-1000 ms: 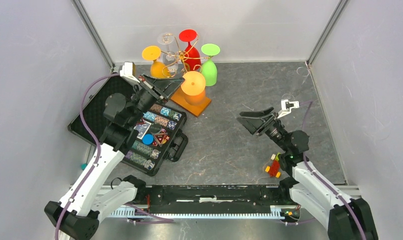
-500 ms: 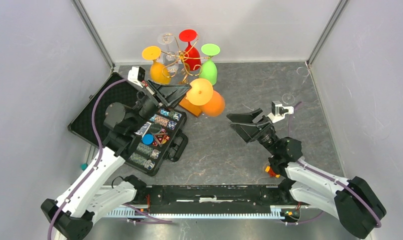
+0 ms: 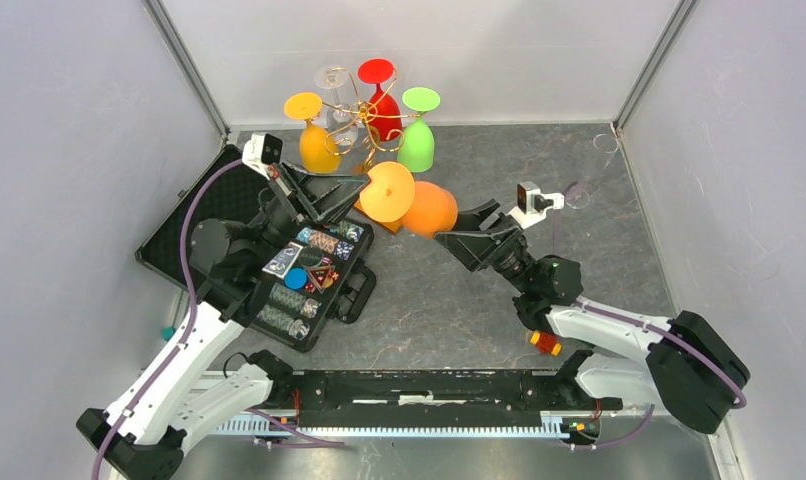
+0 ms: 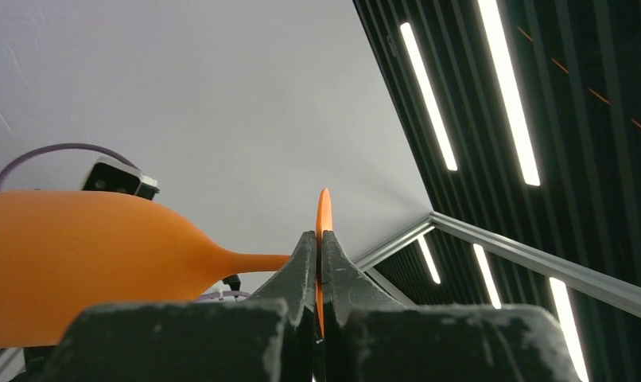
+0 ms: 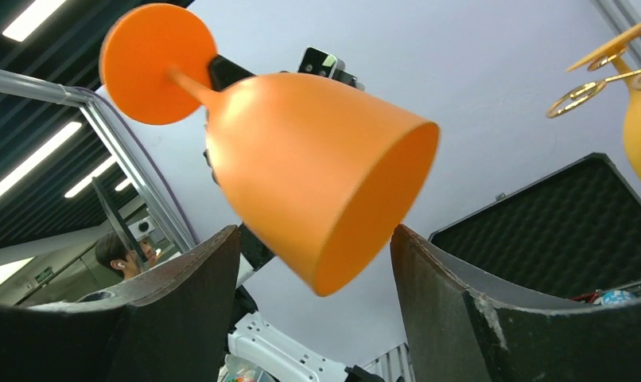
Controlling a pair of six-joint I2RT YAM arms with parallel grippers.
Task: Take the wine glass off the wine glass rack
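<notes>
The orange wine glass (image 3: 419, 205) hangs tilted on its side, off the gold wine glass rack (image 3: 364, 118). My left gripper (image 3: 367, 195) is shut on the glass's flat foot (image 4: 324, 208), and the bowl (image 4: 79, 263) points away to the right. My right gripper (image 3: 466, 232) stands open at the bowl's mouth. In the right wrist view the bowl's rim (image 5: 365, 231) dips between the two fingers (image 5: 182, 302) without touching either. A yellow (image 3: 315, 140), a clear (image 3: 333, 78), a red (image 3: 379, 100) and a green glass (image 3: 417, 140) still hang upside down on the rack.
An open black case of poker chips (image 3: 309, 270) lies under my left arm, its foam lid (image 5: 556, 231) showing past the right finger. A small red and yellow toy (image 3: 546, 342) sits near my right arm. White walls close in the back and sides.
The left gripper has lifted the orange glass a little higher, tipping it sideways. The right arm has swung left up to the bowl, its jaws narrowing a little.
</notes>
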